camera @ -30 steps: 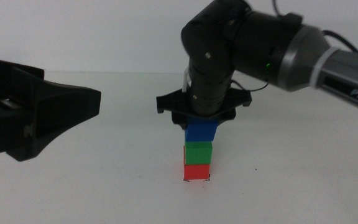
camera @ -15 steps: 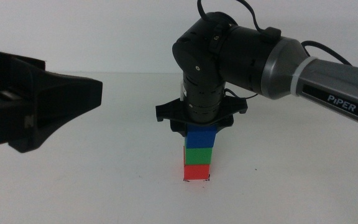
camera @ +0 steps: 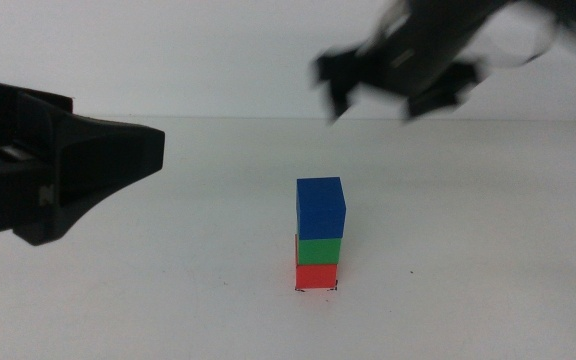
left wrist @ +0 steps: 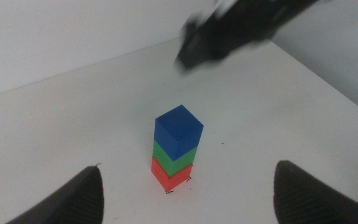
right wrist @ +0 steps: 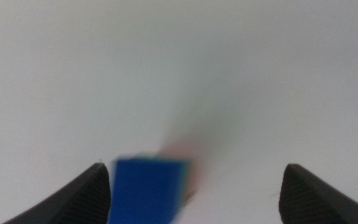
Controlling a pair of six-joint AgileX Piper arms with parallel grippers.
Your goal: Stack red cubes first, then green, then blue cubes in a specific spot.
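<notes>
Small matte deep-blue cube tops green cube, red cube lowest. Right claw spread, empty, above blue cube: retreat clear. Left claw spread, waits beside stack.

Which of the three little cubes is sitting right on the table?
The small bright-red cube. It is the bottom of the stack, resting on the white table; the green cube sits on it, and the deep-blue cube is on top.

We see three-cube stack at table centre: red cube bottom, green cube on it, blue cube on top. Left gripper at stack's 9 o'clock, apart. Right gripper at 1 o'clock, above, clear of stack.
</notes>
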